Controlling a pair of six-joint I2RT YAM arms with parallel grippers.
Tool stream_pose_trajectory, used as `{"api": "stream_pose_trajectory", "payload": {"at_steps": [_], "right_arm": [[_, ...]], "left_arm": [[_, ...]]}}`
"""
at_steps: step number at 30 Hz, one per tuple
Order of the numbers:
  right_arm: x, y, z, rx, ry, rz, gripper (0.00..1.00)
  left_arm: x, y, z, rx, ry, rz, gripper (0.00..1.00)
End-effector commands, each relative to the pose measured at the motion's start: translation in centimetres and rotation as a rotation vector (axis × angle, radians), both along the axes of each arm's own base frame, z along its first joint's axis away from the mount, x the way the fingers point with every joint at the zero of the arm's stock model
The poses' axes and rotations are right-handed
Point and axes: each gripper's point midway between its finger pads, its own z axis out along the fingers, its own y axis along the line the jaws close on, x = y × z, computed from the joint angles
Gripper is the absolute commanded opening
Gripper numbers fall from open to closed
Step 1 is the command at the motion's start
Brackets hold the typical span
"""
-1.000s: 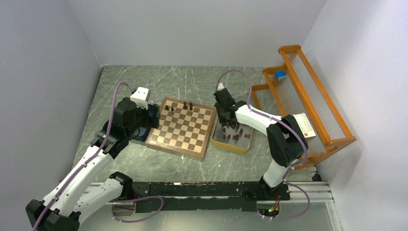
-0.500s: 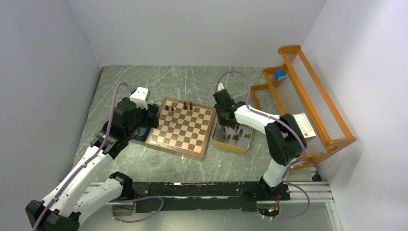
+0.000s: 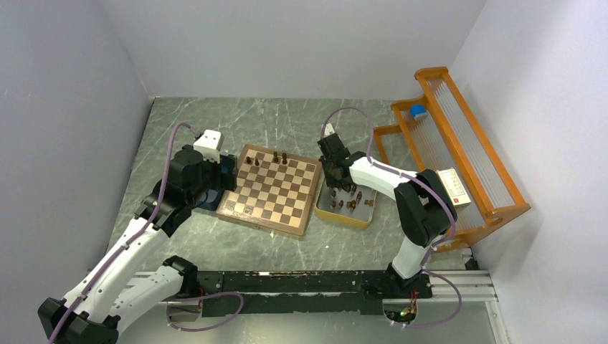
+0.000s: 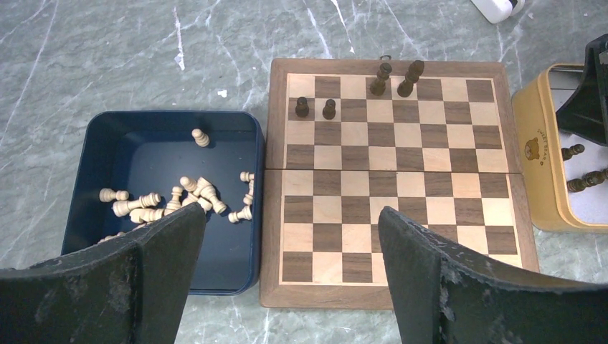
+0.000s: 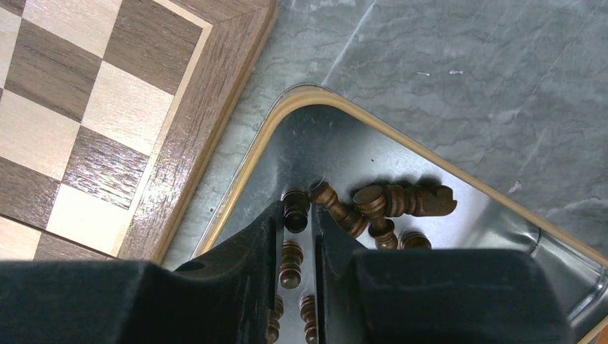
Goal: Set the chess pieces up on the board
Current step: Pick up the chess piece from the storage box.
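The board [image 3: 271,190] lies mid-table with a few dark chess pieces [image 3: 275,155] standing on its far rows. In the left wrist view they show as two small pieces [image 4: 315,107] and two taller ones [image 4: 398,77] on the board [image 4: 401,179]. More dark pieces [image 5: 401,202] lie in the yellow-rimmed tin [image 5: 358,115] beside the board [image 5: 86,107]. My right gripper [image 5: 295,215] reaches down into that tin [image 3: 343,218], shut on one dark piece [image 5: 295,208] at its fingertips. My left gripper [image 4: 290,218] hangs open over the board's left edge, holding nothing.
A dark blue tray [image 4: 172,115] with several pale chess pieces [image 4: 179,201] sits left of the board. An orange rack [image 3: 459,150] stands along the right wall, with a white box [image 3: 454,188] and a blue cap [image 3: 418,111] on it.
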Motion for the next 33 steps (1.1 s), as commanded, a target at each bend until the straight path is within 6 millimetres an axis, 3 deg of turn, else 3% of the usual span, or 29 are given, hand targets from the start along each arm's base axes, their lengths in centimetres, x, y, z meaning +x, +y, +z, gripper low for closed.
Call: {"api": "stream_pose_trajectory", "payload": {"at_steps": [1,9,18,26,33], "right_arm": [[-0.1,-0.5,-0.6,-0.013,0.015,-0.017,0.23],[0.1,-0.6,0.5,-0.019,0.001,-0.024,0.13],[0.5,-0.4,4.9,0.008,-0.045,-0.032,0.1],[1.3,2.4,8.0,0.11,-0.085,0.015,0.1],[2.6,5.6,8.2,0.128,-0.091,0.055,0.1]], "left_arm": [[0.3,0.1,1.1,-0.008,-0.047,0.01,0.94],[0.4,0.3,1.0,-0.002,-0.046,0.022,0.94],[0.4,0.3,1.2,-0.006,-0.052,0.024,0.93],[0.4,0.4,1.3,-0.007,-0.055,0.025,0.93],[0.4,0.5,1.3,-0.006,-0.057,0.03,0.93]]}}
